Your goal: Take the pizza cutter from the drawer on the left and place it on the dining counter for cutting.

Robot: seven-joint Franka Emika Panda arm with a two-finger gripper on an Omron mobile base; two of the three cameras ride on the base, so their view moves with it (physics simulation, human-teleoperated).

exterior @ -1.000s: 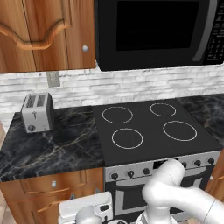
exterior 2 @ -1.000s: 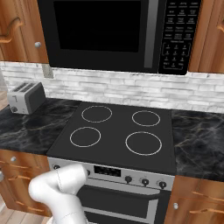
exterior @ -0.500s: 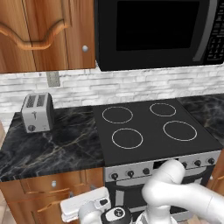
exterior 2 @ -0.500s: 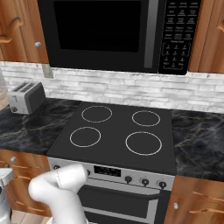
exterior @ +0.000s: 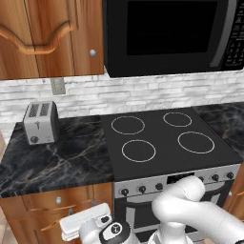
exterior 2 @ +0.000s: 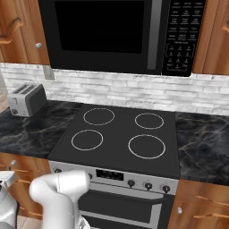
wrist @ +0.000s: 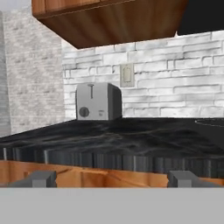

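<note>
**Hand climbs toward the closed drawer front**

Since a second earlier, the white two-finger gripper (wrist: 112, 178) had risen at the bottom edge of the left base view, where more of the hand showed in front of the cabinets; the camera and the kitchen had not shifted.

Nearest the hand, its dark finger tips (wrist: 39, 178) stood wide apart with nothing between them, so the gripper was released and empty. It sat low, just under the lip of the narrow black marble worktop (exterior: 57, 162), facing the warm-brown wooden drawer (exterior: 52, 201) with its small round silver knob (exterior: 58, 200). That drawer front looked shut, so the slim pizza cutter was presumably inside and could not be seen; its long axis could not be told. Judged from the left base view, the knob lay up and to the left of the hand, close by, and the single arm would need to line its open jaws on that knob first.

Farther back stood the boxy silver toaster (exterior: 41, 122), beside the black glass cooktop (exterior: 162, 140), then the white brick wall and the black microwave (exterior: 167, 33) above.
</note>
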